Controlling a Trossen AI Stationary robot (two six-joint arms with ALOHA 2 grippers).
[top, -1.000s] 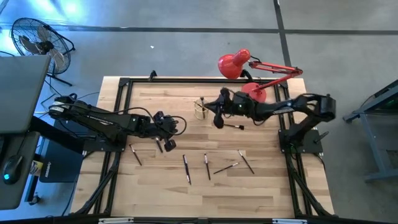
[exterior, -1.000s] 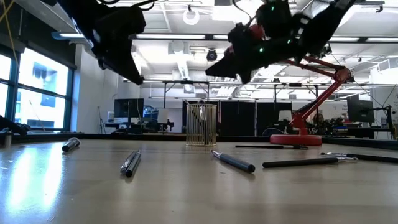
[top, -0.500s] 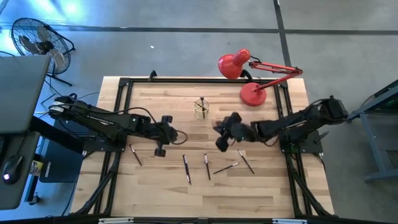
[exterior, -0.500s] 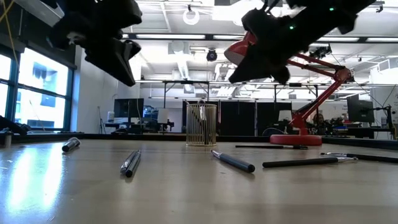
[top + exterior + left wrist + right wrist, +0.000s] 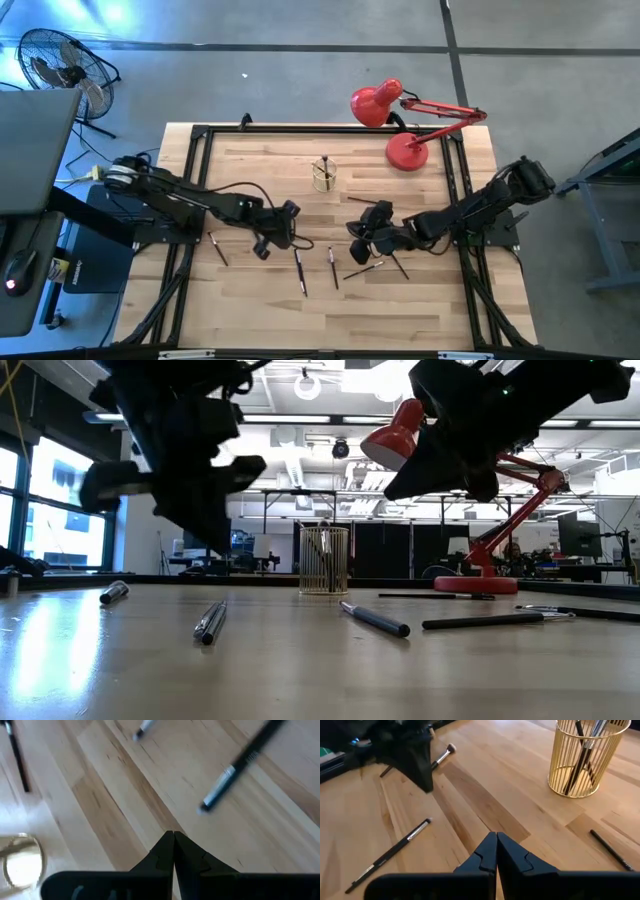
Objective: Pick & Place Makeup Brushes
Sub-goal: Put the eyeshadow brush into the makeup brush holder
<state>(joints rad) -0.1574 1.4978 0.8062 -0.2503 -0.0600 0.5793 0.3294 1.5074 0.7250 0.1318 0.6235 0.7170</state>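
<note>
Several dark makeup brushes lie flat on the wooden table: one at the left [image 5: 218, 248], two in the middle [image 5: 300, 271] [image 5: 333, 268], two at the right [image 5: 364, 270] [image 5: 398, 262], and one farther back [image 5: 362, 201]. More brushes stand in a gold wire cup [image 5: 323, 175] [image 5: 582, 757]. My left gripper [image 5: 272, 238] [image 5: 173, 849] is shut and empty above the table, left of the middle brushes. My right gripper [image 5: 360, 236] [image 5: 496, 851] is shut and empty above the table, just beyond the right brushes.
A red desk lamp [image 5: 405, 125] stands at the table's far right. A black frame [image 5: 200, 135] runs along the table's edges. A fan [image 5: 55, 65] stands on the floor beyond the far left corner. Bare wood lies toward the near edge.
My right gripper has swung from beside the gold cup toward the table's near edge, and now hangs above the brushes at the right. My left gripper has gone a little toward the near edge and the right, toward the middle brushes. No brush has moved.
</note>
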